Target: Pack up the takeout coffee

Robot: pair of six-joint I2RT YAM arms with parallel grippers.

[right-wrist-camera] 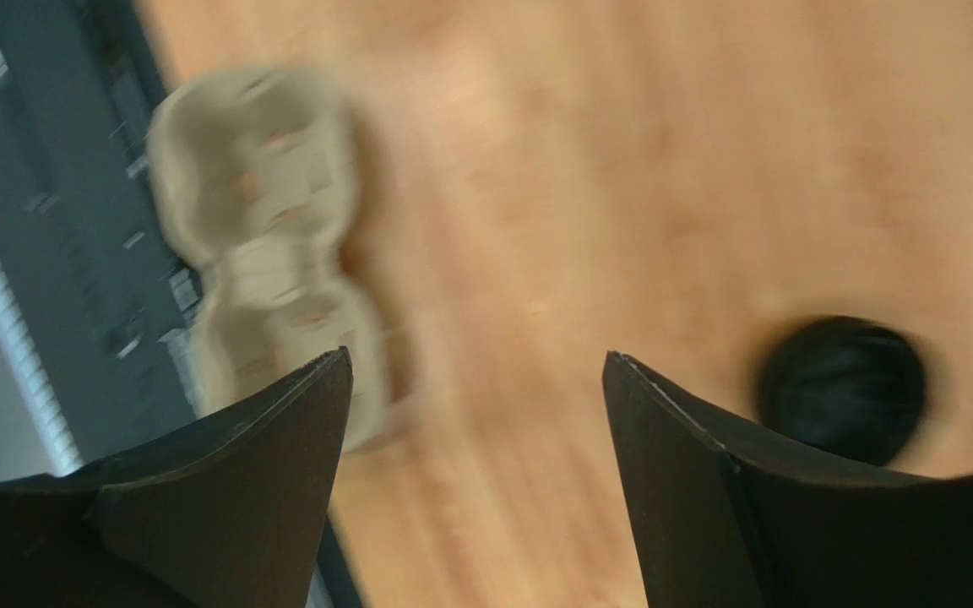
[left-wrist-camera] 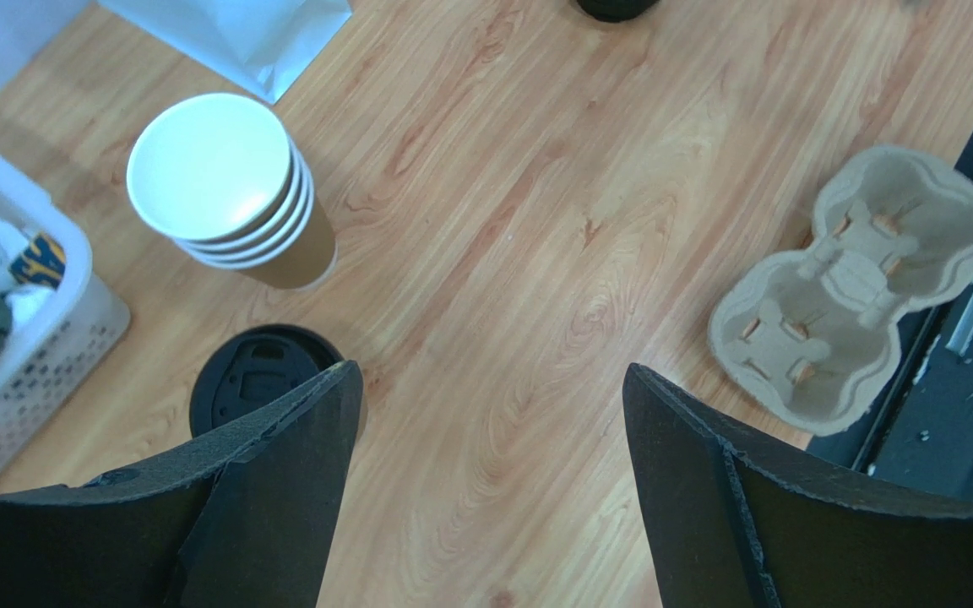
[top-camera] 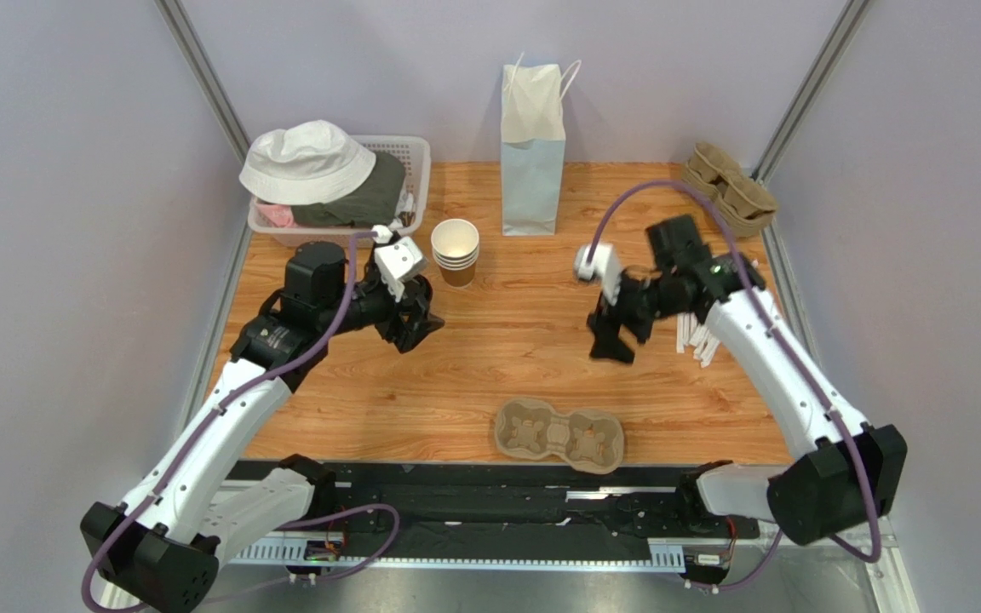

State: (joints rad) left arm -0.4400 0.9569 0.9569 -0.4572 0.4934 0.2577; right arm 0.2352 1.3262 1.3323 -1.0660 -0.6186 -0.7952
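Left gripper (left-wrist-camera: 492,380) and right gripper (right-wrist-camera: 476,361) hung with jaws released, empty. The takeout coffee (left-wrist-camera: 257,378), only its black lid showing, sat lower left in the left wrist view, near the cup stack (left-wrist-camera: 219,177) and basket (left-wrist-camera: 41,336). Bare desk (left-wrist-camera: 517,241) lay at centre.

The wooden table (top-camera: 509,370) is bearing a paper cup stack (top-camera: 456,249) just beyond the left gripper (top-camera: 414,322), with a black lid (left-wrist-camera: 257,376) beside its finger. A pulp cup carrier (top-camera: 560,434) is lying well to its right.

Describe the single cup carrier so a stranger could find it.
On the wooden table, find the middle of the near edge. The beige carrier lies there alone, its two wells empty; the other carriers are stacked in the far right corner.
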